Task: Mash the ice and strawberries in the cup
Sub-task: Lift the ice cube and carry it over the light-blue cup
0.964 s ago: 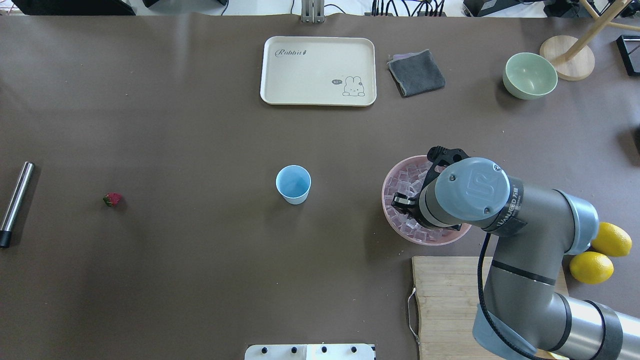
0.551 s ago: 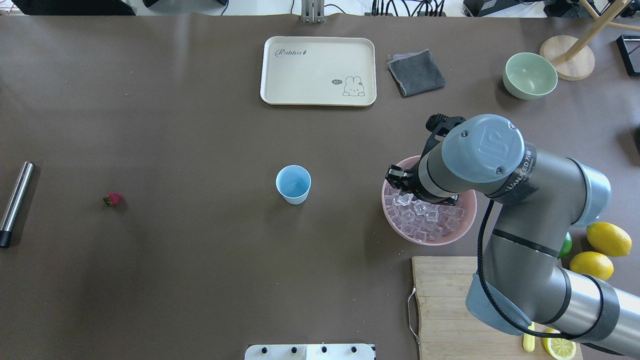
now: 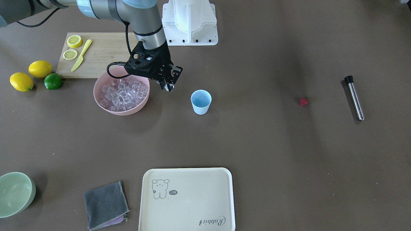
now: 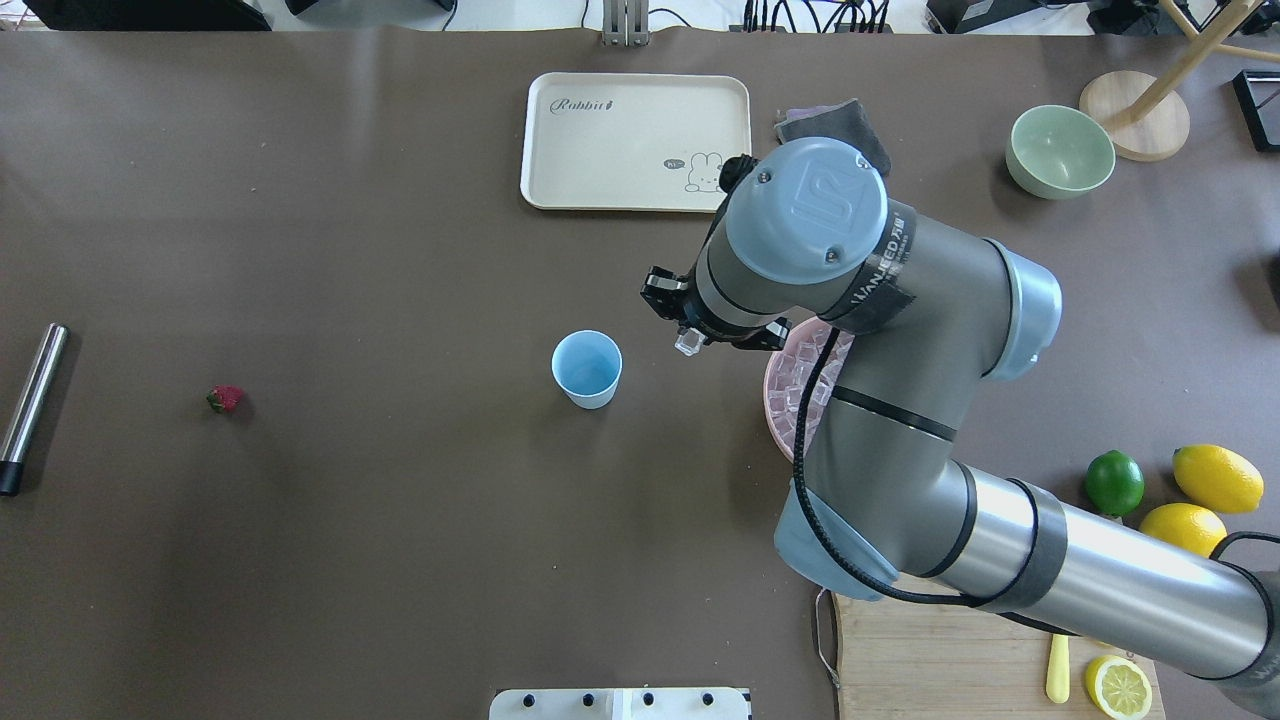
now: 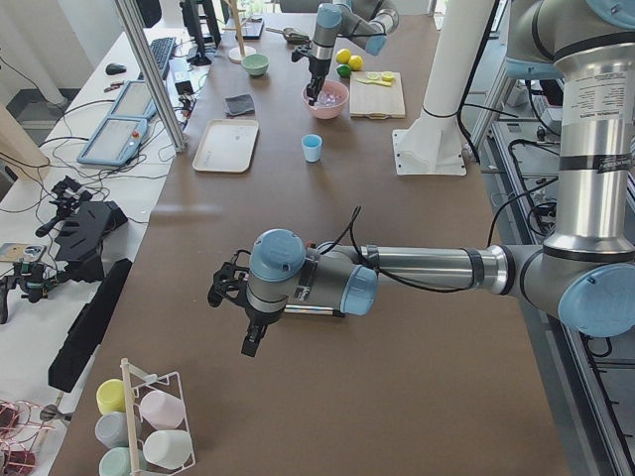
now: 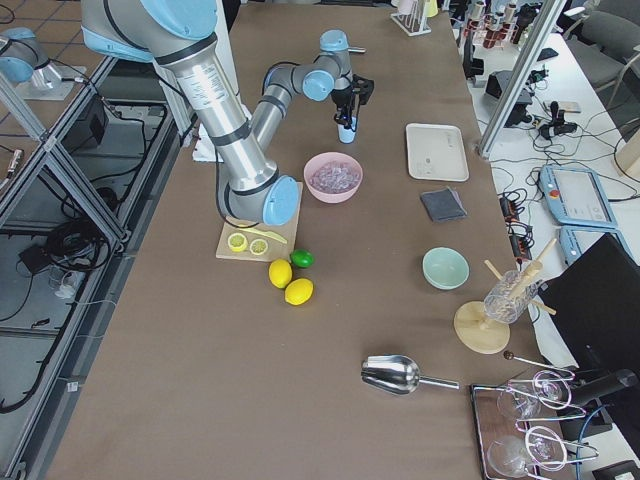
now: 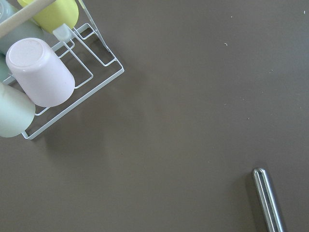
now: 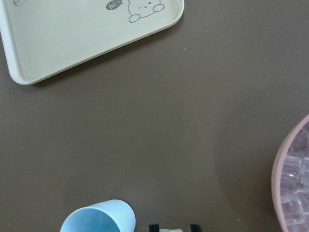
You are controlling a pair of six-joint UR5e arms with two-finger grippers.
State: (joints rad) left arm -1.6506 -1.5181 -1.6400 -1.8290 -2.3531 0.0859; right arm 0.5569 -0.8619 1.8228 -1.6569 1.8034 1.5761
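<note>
One ice cube [image 4: 688, 343] is pinched between the fingers of the right gripper [image 3: 167, 86]. The gripper hangs above the table between the light blue cup [image 4: 587, 368] and the pink bowl [image 3: 121, 110], near the cup but not over its mouth.

Progress, by judgement: the task is at its first stage, the carrying of ice to the cup. One cube is out of the bowl and in the air. Nothing has been mashed. Left to do:
- drop this cube into the cup
- probably fetch more cubes
- bring the strawberry [image 4: 225, 399] to the cup
- crush the contents

Containers:
- The cup stands upright on the table. Its inside shows plain blue in the overhead and front-facing views, and no cube or fruit is seen in it.
- The pink bowl stands on the robot's right of the cup and holds a heap of clear ice cubes [image 3: 123, 93].

Other items:
- The strawberry lies on the table well apart from the cup, on the robot's left of it, touching nothing.
- A steel rod [image 4: 33, 405] with a black tip lies farther from the cup on that same side. It is presumably the mashing tool, and nothing grips it.
- The left gripper [image 5: 249, 340] shows only in the left side view, well apart from the cup. I cannot tell whether its fingers are spread or pressed together.
</note>
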